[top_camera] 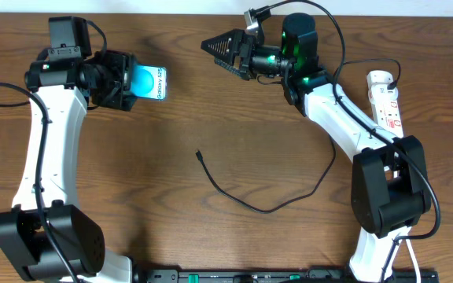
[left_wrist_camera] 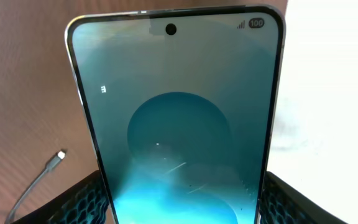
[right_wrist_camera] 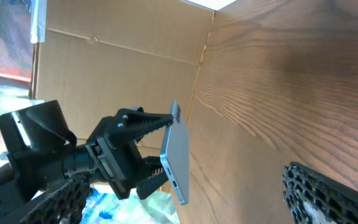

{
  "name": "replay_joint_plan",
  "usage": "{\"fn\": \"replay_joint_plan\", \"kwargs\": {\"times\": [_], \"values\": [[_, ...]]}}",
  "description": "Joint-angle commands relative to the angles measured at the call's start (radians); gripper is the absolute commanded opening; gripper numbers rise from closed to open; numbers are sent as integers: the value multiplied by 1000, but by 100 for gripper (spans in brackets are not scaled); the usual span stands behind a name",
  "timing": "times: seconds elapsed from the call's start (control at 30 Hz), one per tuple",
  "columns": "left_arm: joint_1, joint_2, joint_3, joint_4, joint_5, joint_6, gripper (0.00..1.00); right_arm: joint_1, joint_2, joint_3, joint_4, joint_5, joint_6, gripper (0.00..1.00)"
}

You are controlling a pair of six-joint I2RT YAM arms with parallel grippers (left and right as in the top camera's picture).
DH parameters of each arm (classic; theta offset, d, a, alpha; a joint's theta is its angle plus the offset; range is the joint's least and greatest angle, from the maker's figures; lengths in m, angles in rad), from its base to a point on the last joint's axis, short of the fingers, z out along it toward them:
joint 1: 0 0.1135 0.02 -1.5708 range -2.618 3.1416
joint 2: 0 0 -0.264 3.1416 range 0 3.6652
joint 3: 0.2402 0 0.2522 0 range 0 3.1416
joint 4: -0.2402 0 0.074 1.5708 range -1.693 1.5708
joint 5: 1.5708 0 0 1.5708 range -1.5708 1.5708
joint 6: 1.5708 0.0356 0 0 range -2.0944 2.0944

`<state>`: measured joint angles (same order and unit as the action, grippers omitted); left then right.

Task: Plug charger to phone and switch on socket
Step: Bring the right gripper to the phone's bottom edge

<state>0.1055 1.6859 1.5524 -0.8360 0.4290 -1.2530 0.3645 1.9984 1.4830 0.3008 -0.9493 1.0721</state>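
Note:
My left gripper point(top_camera: 130, 83) is shut on the phone point(top_camera: 152, 82), gripping its two long edges, at the far left of the table. The cyan screen fills the left wrist view point(left_wrist_camera: 179, 112), with the fingers point(left_wrist_camera: 182, 208) at its lower sides. The charger point(top_camera: 250, 206) is a thin black cable curving over the middle of the table. Its plug tip point(top_camera: 198, 155) lies free and also shows in the left wrist view point(left_wrist_camera: 59, 155). My right gripper point(top_camera: 217, 49) is open and empty at the far middle. The right wrist view shows the phone point(right_wrist_camera: 178, 155) edge-on. The socket point(top_camera: 385, 98) lies at the right.
A brown cardboard wall point(right_wrist_camera: 117, 68) stands behind the table's left edge. The right arm's base point(top_camera: 388, 189) sits at the right front, next to the socket's white cord point(top_camera: 406, 251). The left arm's base point(top_camera: 46, 240) is at the left front.

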Motion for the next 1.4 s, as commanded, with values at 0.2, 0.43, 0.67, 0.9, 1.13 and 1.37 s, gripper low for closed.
{"fn": "replay_joint_plan", "kwargs": {"times": [0.2, 0.43, 0.67, 0.9, 1.13, 1.37], "values": [[-2, 9, 3, -85, 26, -46, 7, 31, 37, 10, -31, -75, -87, 96], [-55, 9, 3, -114, -50, -43, 7, 100, 74, 10, -95, -89, -174, 89], [-92, 9, 3, -148, -164, -51, 7, 119, 74, 10, -74, -102, -180, 86], [-92, 9, 3, -159, -182, -56, 7, 122, 74, 10, -78, -108, -195, 85], [-92, 10, 3, -174, -191, -127, 7, 142, 74, 10, -74, -108, -209, 85], [-92, 10, 3, -177, -145, -250, 7, 155, 74, 10, -73, -101, -209, 85]]}}
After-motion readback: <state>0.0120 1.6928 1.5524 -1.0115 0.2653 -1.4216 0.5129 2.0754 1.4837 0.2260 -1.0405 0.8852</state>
